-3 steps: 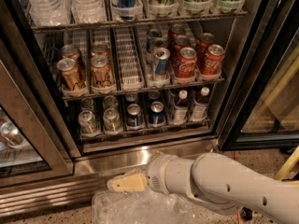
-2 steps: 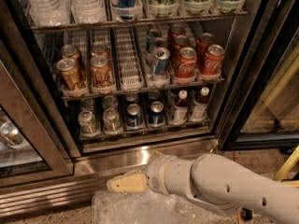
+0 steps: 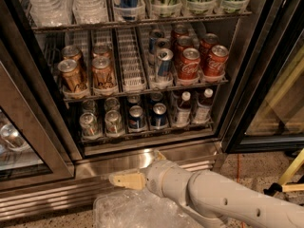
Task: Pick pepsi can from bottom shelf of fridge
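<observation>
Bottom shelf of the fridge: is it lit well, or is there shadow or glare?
Camera view: the bottom shelf is in shadow, yet a pepsi can on it is visible; glare lies on the steel sill below; the tool, low before that sill, is evenly lit.

The single camera stands in front of the fridge [image 3: 236, 56] and higher than its lower racks. It faces forward and tilts down into the open compartment. It is quite near: the bottom shelf [image 3: 147, 133] lies about in the middle of the picture, and the top edge cuts the higher racks. The arm [image 3: 228, 203] enters from the lower right corner, so the view looks over it. The gripper [image 3: 127, 180] is low, left of centre, in front of the base grille [image 3: 47, 198].
</observation>
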You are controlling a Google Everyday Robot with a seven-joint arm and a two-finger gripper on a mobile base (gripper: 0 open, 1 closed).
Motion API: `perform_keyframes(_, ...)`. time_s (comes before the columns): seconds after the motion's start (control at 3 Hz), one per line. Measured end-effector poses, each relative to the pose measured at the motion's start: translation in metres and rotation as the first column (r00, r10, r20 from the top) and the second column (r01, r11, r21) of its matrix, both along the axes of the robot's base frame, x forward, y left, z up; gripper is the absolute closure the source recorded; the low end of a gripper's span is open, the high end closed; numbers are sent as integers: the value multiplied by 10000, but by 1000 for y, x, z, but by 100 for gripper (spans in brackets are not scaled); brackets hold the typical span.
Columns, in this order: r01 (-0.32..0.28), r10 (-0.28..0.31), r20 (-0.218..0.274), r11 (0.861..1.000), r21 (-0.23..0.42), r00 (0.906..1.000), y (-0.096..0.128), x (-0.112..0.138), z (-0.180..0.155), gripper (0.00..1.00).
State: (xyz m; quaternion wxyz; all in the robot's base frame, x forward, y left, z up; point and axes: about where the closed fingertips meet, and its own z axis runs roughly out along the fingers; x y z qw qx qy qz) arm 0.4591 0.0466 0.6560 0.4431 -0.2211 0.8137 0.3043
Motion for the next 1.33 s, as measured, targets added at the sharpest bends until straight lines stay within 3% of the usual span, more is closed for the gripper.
perform_keyframes(0.33,636,-641,575,9979,103,9963,9,12,-13,0)
perform_keyframes(0.67,1375,-1366,1184,9905,6,9835,12,25,-22,0)
perform_keyframes(1.0,2239,-2186,1770,9746,-101,9596,8,40,-31,0)
perform_keyframes(1.33,2968,-2873,2056,9548,-162,9355,10,41,-44,0)
